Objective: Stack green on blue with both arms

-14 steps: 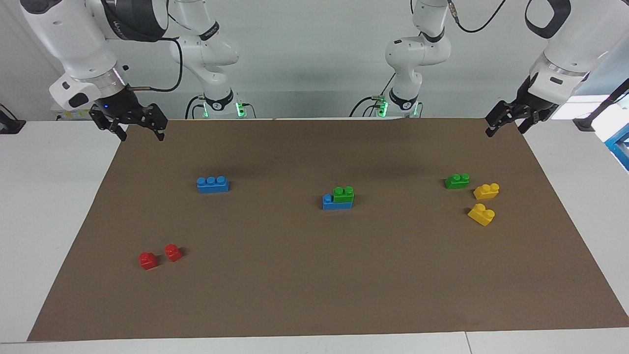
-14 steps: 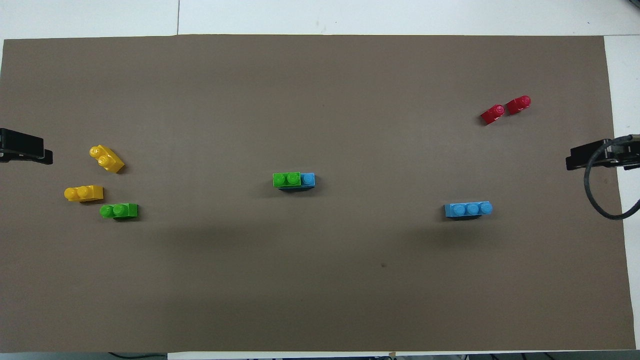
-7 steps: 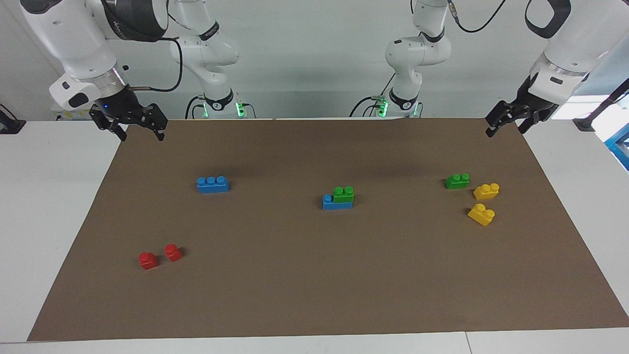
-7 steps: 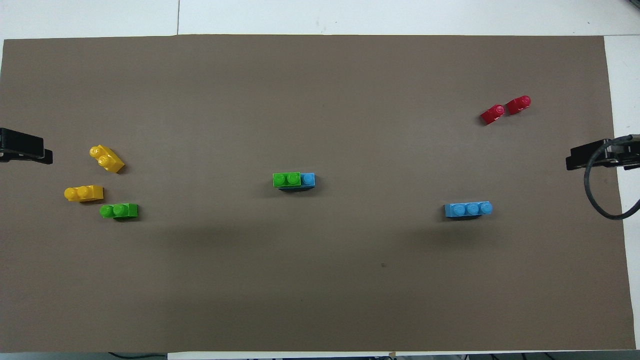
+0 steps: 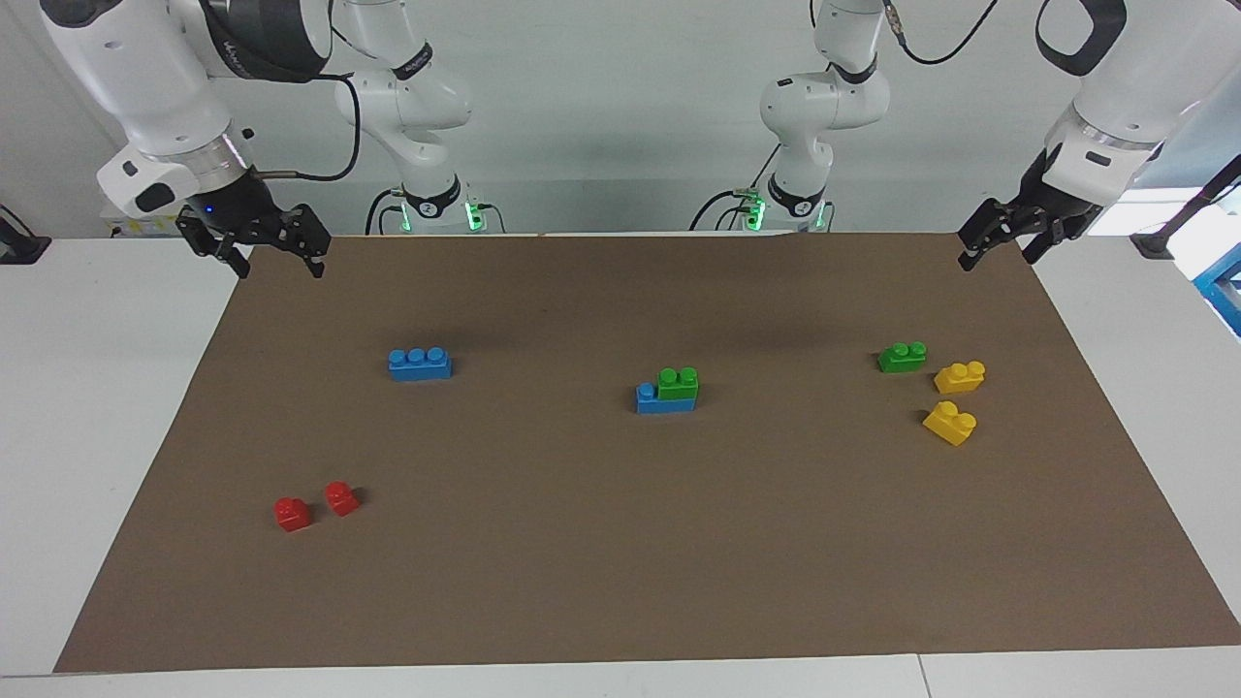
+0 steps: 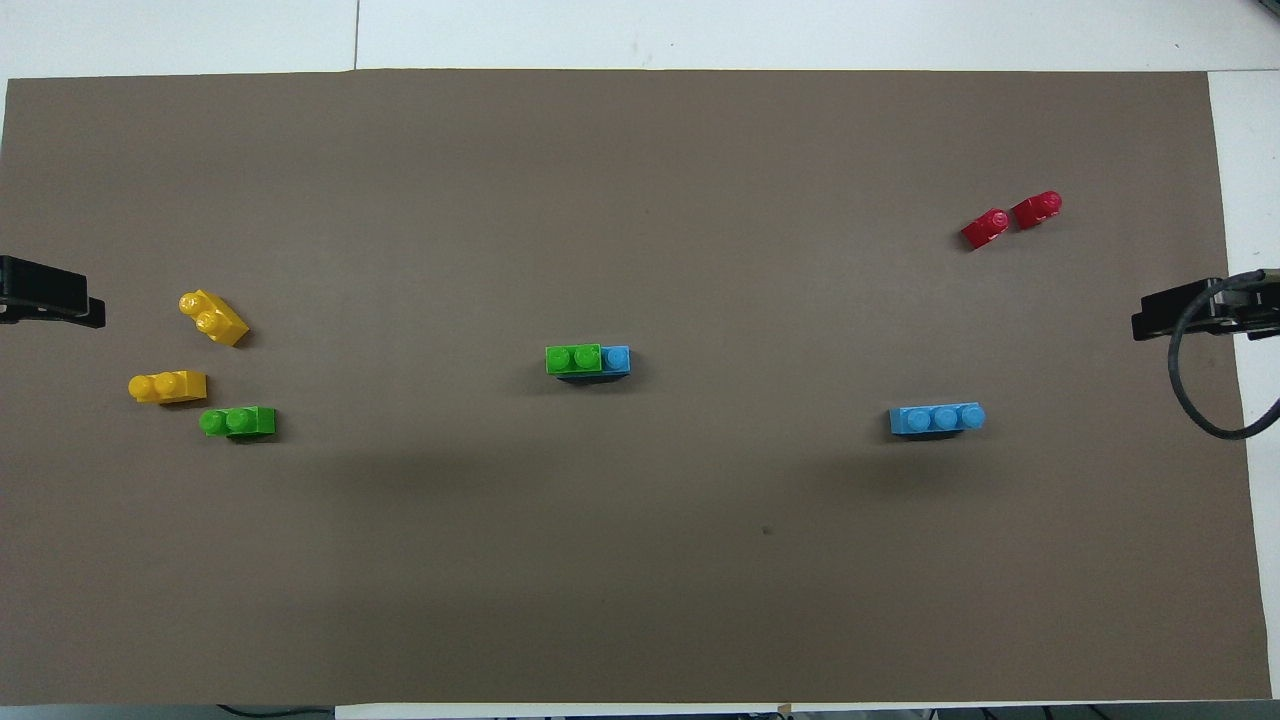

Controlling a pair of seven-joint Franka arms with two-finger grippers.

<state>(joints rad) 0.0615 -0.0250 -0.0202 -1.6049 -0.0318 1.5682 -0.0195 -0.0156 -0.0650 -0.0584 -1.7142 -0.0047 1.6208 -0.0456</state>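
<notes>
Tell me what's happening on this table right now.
Nothing is being handled. A green brick already sits on a blue brick mid-mat. Both arms wait, with the left gripper and right gripper open and empty over the middle of the mat's left and right ends. A second green lies by two yellow bricks at the left arm's end; a second blue and two red bricks lie at the right arm's end.

A green brick (image 6: pixel 573 358) sits on a blue brick (image 6: pixel 616 360) mid-mat, with a second blue brick (image 6: pixel 937 419) lying apart toward the right arm's end.
</notes>
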